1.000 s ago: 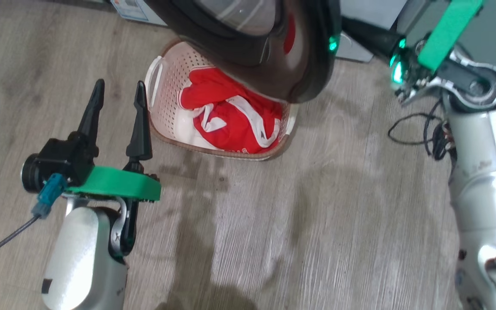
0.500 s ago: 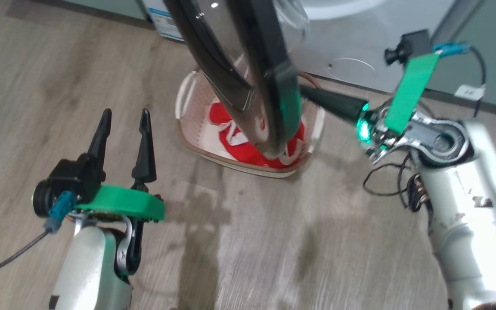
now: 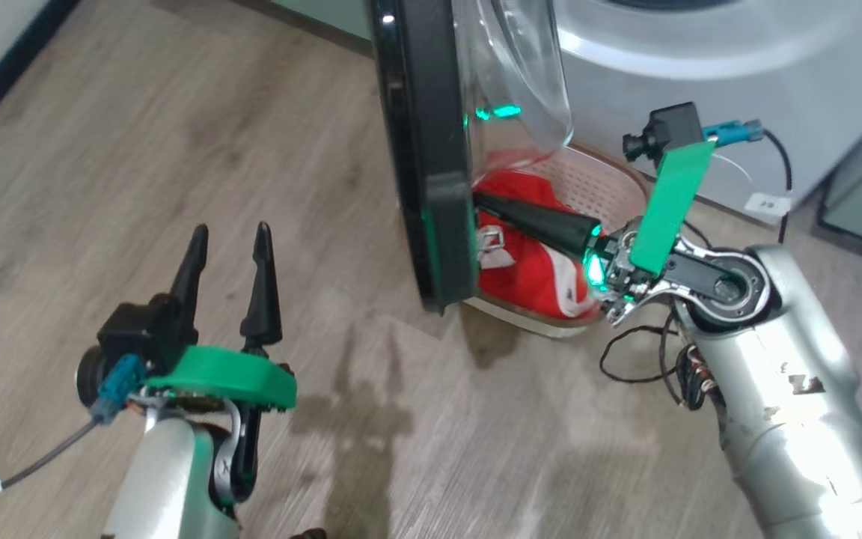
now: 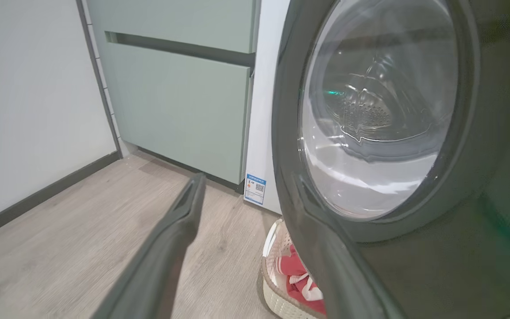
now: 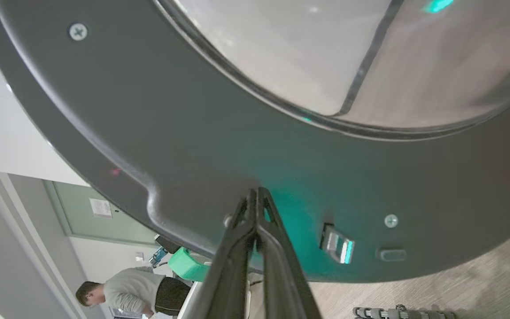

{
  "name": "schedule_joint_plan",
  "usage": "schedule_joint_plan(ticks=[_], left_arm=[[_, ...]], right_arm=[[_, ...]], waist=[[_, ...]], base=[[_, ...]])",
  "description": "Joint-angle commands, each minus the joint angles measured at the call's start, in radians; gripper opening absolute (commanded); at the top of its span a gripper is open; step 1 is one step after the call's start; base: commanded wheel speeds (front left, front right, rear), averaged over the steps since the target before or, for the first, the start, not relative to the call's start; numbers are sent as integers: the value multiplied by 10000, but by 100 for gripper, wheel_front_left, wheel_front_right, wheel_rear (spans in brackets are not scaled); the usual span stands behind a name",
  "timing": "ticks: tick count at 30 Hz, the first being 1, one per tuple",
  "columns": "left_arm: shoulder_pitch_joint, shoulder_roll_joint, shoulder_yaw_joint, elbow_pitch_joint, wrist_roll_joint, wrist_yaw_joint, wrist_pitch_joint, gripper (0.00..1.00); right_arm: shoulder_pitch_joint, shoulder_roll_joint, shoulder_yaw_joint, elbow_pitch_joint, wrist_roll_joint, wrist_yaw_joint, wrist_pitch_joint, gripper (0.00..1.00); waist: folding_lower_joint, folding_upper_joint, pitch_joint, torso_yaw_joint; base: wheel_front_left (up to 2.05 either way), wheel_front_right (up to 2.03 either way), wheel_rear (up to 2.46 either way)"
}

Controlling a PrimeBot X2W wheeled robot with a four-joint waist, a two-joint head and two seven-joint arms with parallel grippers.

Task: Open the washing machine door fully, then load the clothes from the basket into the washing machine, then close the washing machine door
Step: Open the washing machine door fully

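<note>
The washing machine door (image 3: 416, 150) stands swung out, edge-on in the head view, its clear glass bowl (image 3: 517, 67) bulging toward the white washing machine (image 3: 700, 82). My right gripper (image 3: 477, 199) is shut, its tip pressed against the inner face of the door's black rim (image 5: 184, 115); the right wrist view shows the shut fingertips (image 5: 255, 195) touching that rim. Just behind the door, the basket (image 3: 614, 183) sits on the floor holding the red clothes (image 3: 528, 266). To the door's left, my left gripper (image 3: 229, 228) hangs open and holds nothing. Its wrist view faces the door's glass front (image 4: 370, 133).
Pale green cabinets (image 4: 184, 88) stand left of the washing machine, along a white wall with a dark baseboard (image 4: 38, 197). Loose black cables (image 3: 648, 359) hang by my right forearm. A person (image 5: 122, 292) is seen far off in the right wrist view. Wooden floor (image 3: 139, 150) lies around.
The head camera has swung, shifting the whole picture. The door has swung wider and now shows edge-on, with my shut right gripper still against its inner rim. My left gripper stays open.
</note>
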Motion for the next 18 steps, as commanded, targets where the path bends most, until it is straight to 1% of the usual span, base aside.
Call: schedule_joint_plan(ticks=[1, 6, 11, 15, 18], left_arm=[[12, 158, 262, -242, -67, 85, -97, 100], [119, 158, 184, -211, -157, 180, -97, 100], [207, 158, 171, -209, -204, 230, -97, 100], [218, 158, 200, -210, -234, 246, -97, 100], [212, 158, 222, -199, -228, 242, -97, 100]], right_arm=[[-36, 259, 271, -348, 168, 8, -154, 0], [22, 259, 753, -235, 478, 8, -511, 0], [-18, 259, 1157, -43, 732, 8, -851, 0], [-2, 259, 1205, 134, 830, 8, -1089, 0], [138, 251, 1007, 75, 970, 8, -1258, 0]], waist=[[1, -1, -144, 319], [1, -1, -266, 628], [1, -1, -322, 720], [1, -1, -323, 663], [1, -1, -347, 560]], base=[[0, 0, 0], [0, 0, 0], [0, 0, 0], [0, 0, 0], [0, 0, 0]])
